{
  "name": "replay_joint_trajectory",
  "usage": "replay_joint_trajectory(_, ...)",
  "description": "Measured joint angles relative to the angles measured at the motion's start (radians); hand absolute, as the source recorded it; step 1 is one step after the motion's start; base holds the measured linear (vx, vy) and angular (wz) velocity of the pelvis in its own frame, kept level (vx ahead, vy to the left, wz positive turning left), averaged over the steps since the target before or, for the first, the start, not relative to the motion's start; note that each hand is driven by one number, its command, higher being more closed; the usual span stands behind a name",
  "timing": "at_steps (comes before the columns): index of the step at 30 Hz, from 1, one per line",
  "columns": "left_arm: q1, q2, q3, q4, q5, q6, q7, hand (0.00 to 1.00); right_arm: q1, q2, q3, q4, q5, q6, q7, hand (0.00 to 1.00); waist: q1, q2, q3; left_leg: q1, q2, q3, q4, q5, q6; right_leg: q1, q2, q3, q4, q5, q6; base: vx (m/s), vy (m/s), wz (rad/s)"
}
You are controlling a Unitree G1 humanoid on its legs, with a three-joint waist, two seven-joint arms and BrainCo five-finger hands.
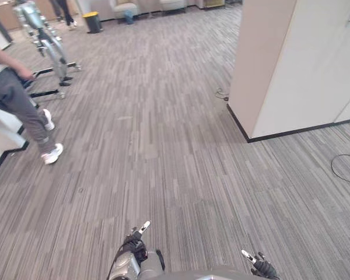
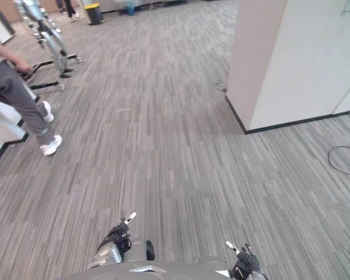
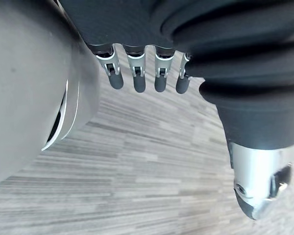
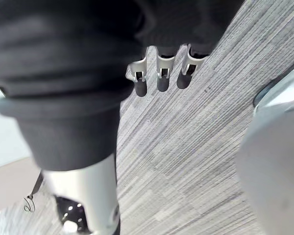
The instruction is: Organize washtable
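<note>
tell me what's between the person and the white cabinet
Bare grey carpet from the person to the cabinet, save a small cord by its base; the left eye view shows it.

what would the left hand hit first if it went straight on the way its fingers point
The carpet. The left hand hangs with straight fingers aimed down at it, holding nothing, and nothing shows between them and the floor; how far off it lies is unclear.
</note>
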Motion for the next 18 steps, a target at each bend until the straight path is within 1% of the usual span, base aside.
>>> replay_joint_trajectory(1, 0.002, 0.0, -0.014, 0.002, -0.007, -0.002, 0.003, 0.0, 0.002, -0.005, -0.002, 0.007, 0.0, -0.004, -0.003, 0.0, -0.004, -0.004, -0.005, 0.021, -0.031, 0.006, -0.212, 0.018, -0.019, 0.024, -0.016, 0.006, -0.019, -0.005, 0.009, -0.22, -0.042, -0.59)
replay_joint_trajectory(2, 0.005, -0.012, -0.039, 0.008, -0.013, -0.006, 0.007, 0.0, -0.003, -0.025, -0.013, 0.036, -0.001, -0.017, -0.01, 0.0, -0.001, 0.016, -0.012, 0.008, -0.058, -0.044, -0.507, 0.073, -0.051, 0.053, -0.02, 0.039, -0.028, -0.02, 0.034, -0.02, 0.022, -0.61)
replay_joint_trajectory(3, 0.015, -0.023, -0.044, 0.007, -0.013, -0.008, 0.007, 0.0, -0.009, -0.044, -0.023, 0.078, -0.002, -0.018, -0.011, 0.0, 0.001, 0.036, -0.024, -0.025, -0.06, -0.106, -0.575, 0.083, -0.065, 0.061, -0.012, 0.077, -0.01, -0.035, 0.06, 0.25, 0.157, -0.81)
replay_joint_trajectory(4, 0.021, -0.03, -0.058, 0.01, -0.013, -0.018, 0.007, 0.0, -0.013, -0.061, -0.046, 0.135, -0.004, -0.014, -0.013, 0.0, 0.001, 0.047, -0.031, -0.035, -0.088, -0.167, -0.594, 0.097, -0.046, 0.091, -0.016, 0.119, 0.04, -0.044, 0.078, 0.55, 0.222, -0.74)
replay_joint_trajectory(5, 0.026, -0.021, -0.076, 0.024, -0.013, -0.019, 0.003, 0.0, -0.011, -0.06, -0.063, 0.162, -0.008, -0.011, -0.013, 0.0, 0.007, 0.028, -0.047, -0.014, -0.136, -0.228, -0.573, 0.225, -0.012, 0.106, -0.043, 0.148, 0.106, -0.045, 0.079, 0.8, 0.212, -0.8)
replay_joint_trajectory(6, 0.031, 0.001, -0.088, 0.036, -0.014, -0.021, -0.003, 0.0, 0.015, -0.043, -0.085, 0.18, -0.01, -0.01, -0.01, 0.0, 0.013, -0.038, -0.099, 0.004, -0.222, -0.254, -0.534, 0.287, 0.029, 0.074, -0.105, 0.177, 0.233, -0.018, 0.113, 0.83, 0.093, -0.57)
replay_joint_trajectory(7, 0.028, 0.025, -0.093, 0.045, -0.016, -0.024, -0.003, 0.0, 0.009, -0.025, -0.109, 0.223, -0.014, -0.007, -0.008, 0.0, 0.003, -0.089, -0.117, 0.013, -0.27, -0.224, -0.468, 0.239, 0.049, 0.045, -0.141, 0.195, 0.357, 0.053, 0.133, 0.72, 0.03, -0.32)
replay_joint_trajectory(8, 0.026, 0.04, -0.096, 0.053, -0.016, -0.025, -0.003, 0.0, -0.008, -0.018, -0.135, 0.248, -0.023, 0.001, -0.007, 0.0, -0.008, -0.107, -0.115, 0.029, -0.287, -0.215, -0.435, 0.207, 0.051, 0.027, -0.14, 0.206, 0.431, 0.141, 0.156, 0.36, -0.017, 0.1)
replay_joint_trajectory(9, 0.025, 0.052, -0.114, 0.073, -0.026, -0.022, -0.005, 0.0, -0.013, -0.006, -0.169, 0.284, -0.041, 0.013, -0.008, 0.0, -0.015, -0.11, -0.116, 0.073, -0.303, -0.222, -0.415, 0.166, 0.075, -0.009, -0.099, 0.219, 0.533, 0.407, 0.23, 0.08, 0.011, 0.3)
replay_joint_trajectory(10, 0.025, 0.055, -0.141, 0.089, -0.047, -0.014, -0.004, 0.0, -0.001, -0.001, -0.169, 0.293, -0.041, 0.015, -0.002, 0.0, -0.023, -0.083, -0.109, 0.148, -0.3, -0.254, -0.462, 0.151, 0.088, -0.075, -0.055, 0.218, 0.665, 0.478, 0.274, -0.09, 0.0, 0.24)
replay_joint_trajectory(11, 0.026, 0.058, -0.151, 0.095, -0.054, -0.008, -0.004, 0.0, -0.004, -0.002, -0.166, 0.289, -0.042, 0.015, 0.004, 0.0, -0.022, -0.078, -0.104, 0.193, -0.298, -0.258, -0.496, 0.151, 0.088, -0.122, -0.037, 0.211, 0.736, 0.418, 0.261, -0.17, -0.012, -0.07)
replay_joint_trajectory(12, 0.027, 0.057, -0.162, 0.103, -0.053, 0.002, -0.006, 0.0, -0.007, -0.01, -0.166, 0.268, -0.042, 0.015, 0.012, 0.0, -0.019, -0.048, -0.084, 0.299, -0.285, -0.252, -0.568, 0.15, 0.091, -0.205, -0.02, 0.18, 0.809, 0.28, 0.188, -0.1, -0.043, -0.42)
replay_joint_trajectory(13, 0.022, 0.055, -0.186, 0.128, -0.052, 0.005, -0.009, 0.0, -0.009, -0.022, -0.161, 0.256, -0.042, 0.009, 0.013, 0.0, -0.024, -0.015, -0.064, 0.41, -0.26, -0.246, -0.645, 0.148, 0.093, -0.267, -0.005, 0.135, 0.78, 0.186, 0.131, 0.03, -0.063, -0.44)
replay_joint_trajectory(14, 0.022, 0.055, -0.198, 0.136, -0.051, 0.007, -0.01, 0.0, -0.008, -0.027, -0.158, 0.251, -0.042, 0.009, 0.013, 0.0, -0.026, 0.008, -0.051, 0.449, -0.247, -0.245, -0.668, 0.148, 0.093, -0.294, 0.001, 0.112, 0.749, 0.151, 0.12, 0.24, -0.077, -0.29)
replay_joint_trajectory(15, 0.022, 0.054, -0.2, 0.151, -0.051, 0.006, -0.014, 0.0, -0.001, -0.028, -0.153, 0.238, -0.042, 0.01, 0.013, 0.0, -0.03, 0.027, -0.04, 0.502, -0.222, -0.245, -0.692, 0.148, 0.093, -0.357, 0.023, 0.092, 0.631, 0.104, 0.127, 0.1, -0.075, 0.06)
replay_joint_trajectory(16, 0.025, 0.052, -0.198, 0.165, -0.05, 0.005, -0.018, 0.0, 0.01, -0.023, -0.139, 0.231, -0.04, 0.009, 0.012, 0.0, -0.036, 0.017, -0.05, 0.512, -0.213, -0.249, -0.69, 0.13, 0.082, -0.402, 0.027, 0.102, 0.435, 0.1, 0.156, -0.13, -0.05, 0.38)
replay_joint_trajectory(17, 0.025, 0.053, -0.19, 0.161, -0.049, 0.003, -0.02, 0.0, 0.022, -0.015, -0.122, 0.231, -0.04, 0.008, 0.011, 0.0, -0.045, -0.003, -0.054, 0.516, -0.229, -0.249, -0.677, 0.093, 0.058, -0.408, 0.004, 0.117, 0.223, 0.149, 0.194, -0.25, -0.067, 0.64)
replay_joint_trajectory(18, 0.018, 0.051, -0.182, 0.156, -0.048, -0.001, -0.021, 0.0, 0.026, -0.009, -0.117, 0.236, -0.041, 0.009, 0.011, 0.0, -0.054, -0.023, -0.044, 0.526, -0.224, -0.254, -0.669, 0.056, 0.037, -0.416, -0.013, 0.081, 0.205, 0.191, 0.151, 0.03, -0.143, 0.73)
